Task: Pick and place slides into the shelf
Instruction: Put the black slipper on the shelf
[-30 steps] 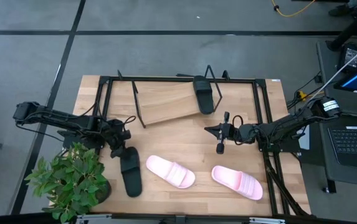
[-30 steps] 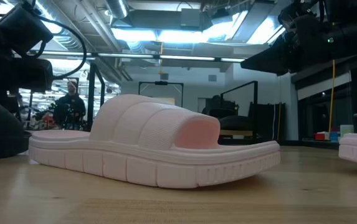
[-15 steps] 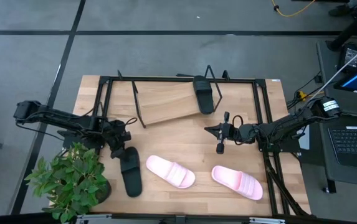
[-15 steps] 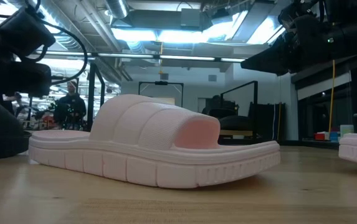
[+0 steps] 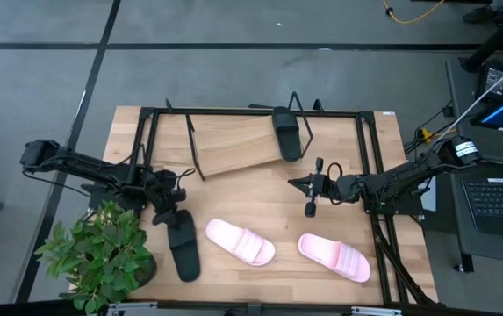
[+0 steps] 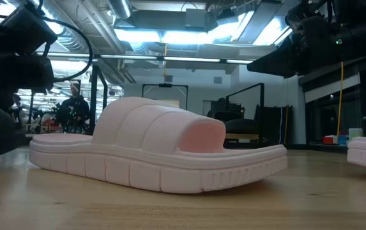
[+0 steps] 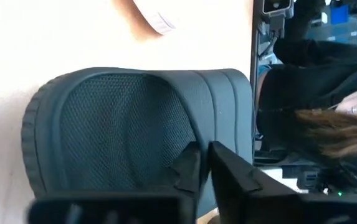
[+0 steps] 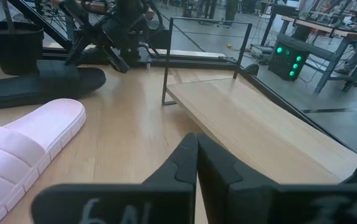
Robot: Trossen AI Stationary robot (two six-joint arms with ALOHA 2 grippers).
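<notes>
The slides are found in two places: one black slide [image 5: 286, 133] is set on the right end of the slanted shelf [image 5: 233, 146], and three are lying on the table [image 5: 269, 211] in front of it. Of these three, a second black slide [image 5: 183, 246] is at the left, next to a potted plant [image 5: 102, 254], a pink slide [image 5: 240, 242] is in the middle, and another pink slide [image 5: 334, 257] is at the right. The left arm is stretched low from the left edge of the table toward the middle, and the left gripper [image 5: 168, 214] is placed at the strap end of the black slide on the table. In the left wrist view its fingers [image 7: 187, 168] are seen almost pressed together over the strap of this slide [image 7: 134, 130], but a pinch on the strap cannot be told for sure. The right arm is stretched from the right edge toward the centre, and the right gripper [image 5: 310, 195] is held above bare wood between the shelf and the pink slides, with its fingers [image 8: 181, 158] pressed together and nothing between them. A large black frame [image 5: 370, 167] is standing around the shelf.
</notes>
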